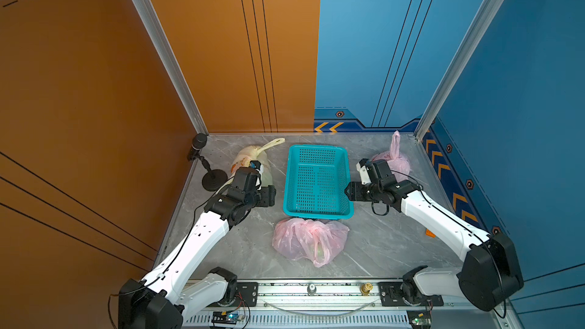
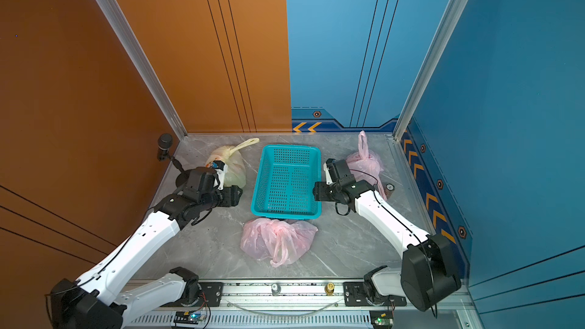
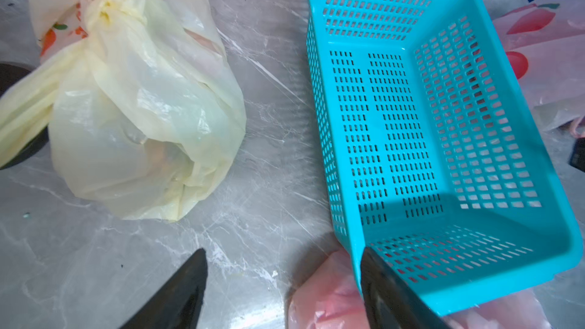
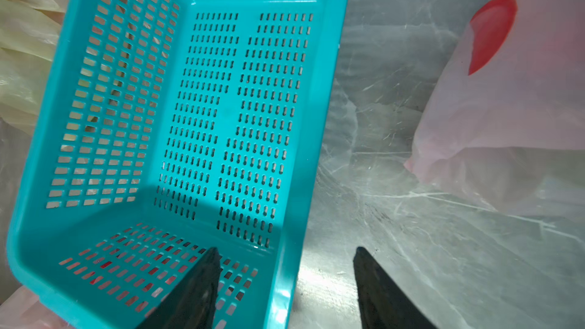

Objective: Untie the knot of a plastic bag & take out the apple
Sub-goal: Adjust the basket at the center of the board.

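We see both grippers spread and empty: the left gripper (image 3: pixel 283 257) at the teal basket's (image 1: pixel 317 146) 9 o'clock, the right gripper (image 4: pixel 286 250) at its 3 o'clock, with the rim between its jaws in the wrist view. The knotted pink bag (image 1: pixel 304 242) lies just beside the basket at 6 o'clock, and we take the greenish lump (image 1: pixel 320 250) inside for the apple. Our worries: jaws closing here would catch the rim. Pinching loose film instead of the knot (image 1: pixel 308 226) would tighten it or drag the bag. The yellow bag (image 1: pixel 250 156) at 10 o'clock or the second pink bag (image 1: pixel 397 161) at 2 o'clock could be mistaken for it.
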You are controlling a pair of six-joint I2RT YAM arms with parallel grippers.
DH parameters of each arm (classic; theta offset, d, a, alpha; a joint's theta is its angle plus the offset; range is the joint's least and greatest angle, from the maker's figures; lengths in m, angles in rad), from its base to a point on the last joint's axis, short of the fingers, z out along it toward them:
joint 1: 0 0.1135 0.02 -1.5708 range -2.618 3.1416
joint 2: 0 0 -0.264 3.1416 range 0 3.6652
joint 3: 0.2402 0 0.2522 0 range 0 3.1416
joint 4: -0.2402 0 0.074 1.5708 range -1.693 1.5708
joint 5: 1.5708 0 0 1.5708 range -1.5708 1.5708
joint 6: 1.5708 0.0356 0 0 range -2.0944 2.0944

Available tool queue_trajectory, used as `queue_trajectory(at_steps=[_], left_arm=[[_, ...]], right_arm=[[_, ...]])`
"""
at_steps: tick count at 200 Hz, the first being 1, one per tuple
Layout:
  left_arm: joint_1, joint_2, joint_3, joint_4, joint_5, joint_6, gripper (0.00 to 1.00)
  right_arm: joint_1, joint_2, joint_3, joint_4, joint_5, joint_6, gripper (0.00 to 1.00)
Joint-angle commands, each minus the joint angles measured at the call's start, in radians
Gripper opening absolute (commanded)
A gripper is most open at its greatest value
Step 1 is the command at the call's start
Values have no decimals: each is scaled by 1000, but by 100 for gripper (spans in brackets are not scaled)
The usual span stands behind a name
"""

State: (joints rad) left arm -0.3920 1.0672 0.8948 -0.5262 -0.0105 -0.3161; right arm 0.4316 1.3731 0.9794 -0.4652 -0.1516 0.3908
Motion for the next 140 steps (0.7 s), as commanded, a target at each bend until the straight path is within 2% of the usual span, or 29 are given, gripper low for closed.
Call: queue_trajectory(at_steps=[1,28,56,73,111,140], left_arm=[[-11,-23,21,-63,14,-14,76],[-13,-33,5,-63,2,-23,76],[-15,-27,1,-61,-2,-23,76],[-16,-15,3,-61,8,-18,76],[-39,14,13,-60,33,-3,76],[-76,23,21,-63,83,18,76]], right_arm=[[21,56,53,-31,56,34,60],[34,138,106,-49,116,36,42],[37,193,151,-55,166,30,17],[34,213,177,-46,188,30,9],[6,233,242,-50,277,26,5],[-65,218,270,-98,341,-16,6]])
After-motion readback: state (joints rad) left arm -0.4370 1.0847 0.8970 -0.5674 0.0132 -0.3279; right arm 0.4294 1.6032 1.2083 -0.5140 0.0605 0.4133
